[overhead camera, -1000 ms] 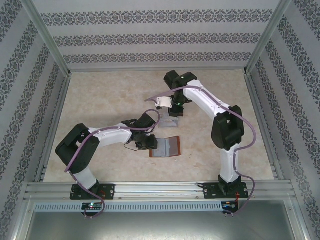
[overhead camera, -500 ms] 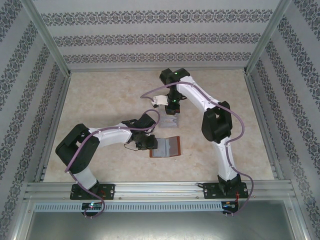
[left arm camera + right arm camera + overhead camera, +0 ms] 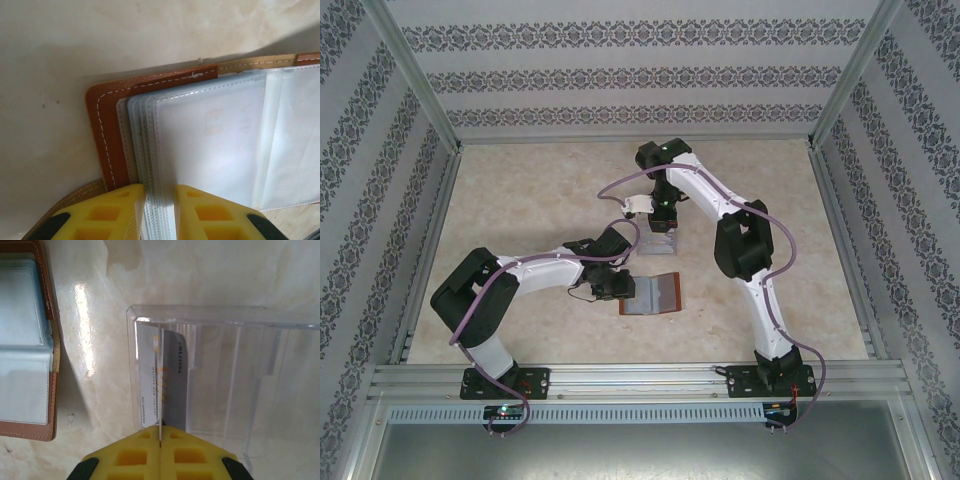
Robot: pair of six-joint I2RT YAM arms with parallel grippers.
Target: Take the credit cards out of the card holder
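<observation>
Starting at the left, our left gripper [image 3: 159,210] sits at the left edge of the open card holder [image 3: 658,293]. Its yellow fingers stand only a narrow gap apart, pinching the stack of plastic sleeves [image 3: 210,140] just inside the brown leather cover [image 3: 102,130]. The holder lies flat on the marble-patterned table [image 3: 520,200], spread open, and the top sleeve looks empty to us. The frosted plastic does not let us tell whether the sleeves under it hold anything. Beyond the card holder, on its far side, stands a clear acrylic stand [image 3: 225,365]. Our right gripper [image 3: 160,440] is lowered over it, fingers pressed together on an edge-on card [image 3: 160,390], which shows as a thin white line reaching down into the stand's left slot. Flanking that line inside the stand we see a pale card [image 3: 146,390] and a dark card [image 3: 176,390]. We judge the task well along. Several cards are out of the card holder, and one is in hand at the stand, not yet released. What is left, as far as we can tell, is letting that card go and checking the pinned sleeves for any more.
</observation>
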